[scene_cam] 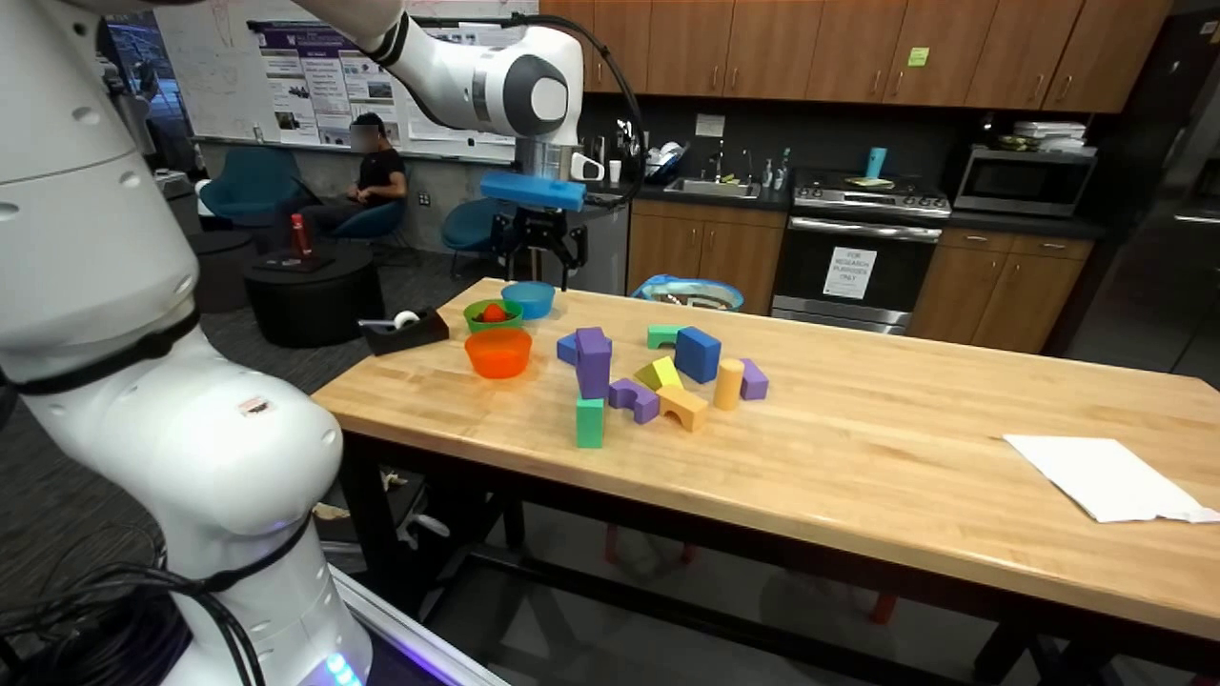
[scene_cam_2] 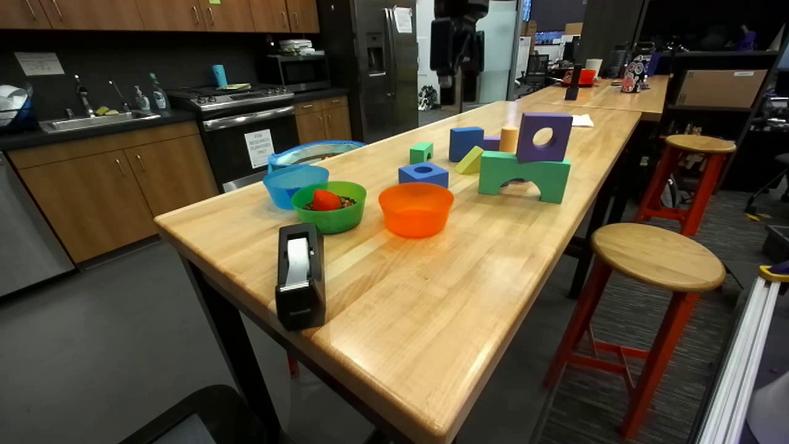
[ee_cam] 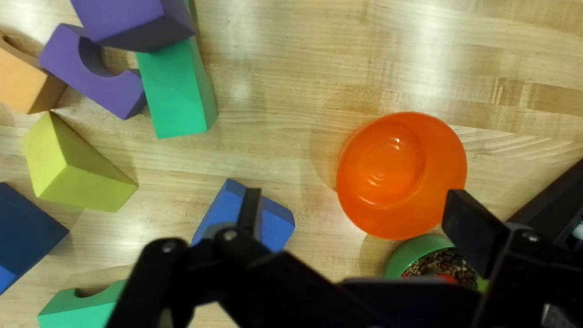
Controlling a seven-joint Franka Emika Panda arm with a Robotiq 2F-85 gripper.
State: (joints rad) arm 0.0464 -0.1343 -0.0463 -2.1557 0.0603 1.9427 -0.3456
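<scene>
My gripper (scene_cam: 539, 272) is open and empty above the table; its spread fingers show in the wrist view (ee_cam: 355, 202) and in an exterior view (scene_cam_2: 457, 77). Below it in the wrist view are an empty orange bowl (ee_cam: 401, 173) and a green bowl (ee_cam: 412, 253), partly hidden by the gripper. The green bowl holds small mixed bits and a red object (scene_cam_2: 325, 200). A blue bowl (scene_cam_2: 290, 185) stands beside them. A blue block with a hole (scene_cam_2: 431, 177) lies under the left finger in the wrist view. A purple block with a hole (scene_cam_2: 529, 139) stands on a green arch (scene_cam_2: 493, 172).
A black tape dispenser (scene_cam_2: 302, 302) sits at the table's end. Purple arch (ee_cam: 98, 77), orange arch (scene_cam: 681, 408), yellow wedge (scene_cam: 660, 374), dark blue block (scene_cam: 698, 354), orange cylinder (scene_cam: 728, 384) and small green arch (scene_cam_2: 421, 152) lie grouped. White paper (scene_cam: 1106, 472) lies farther along.
</scene>
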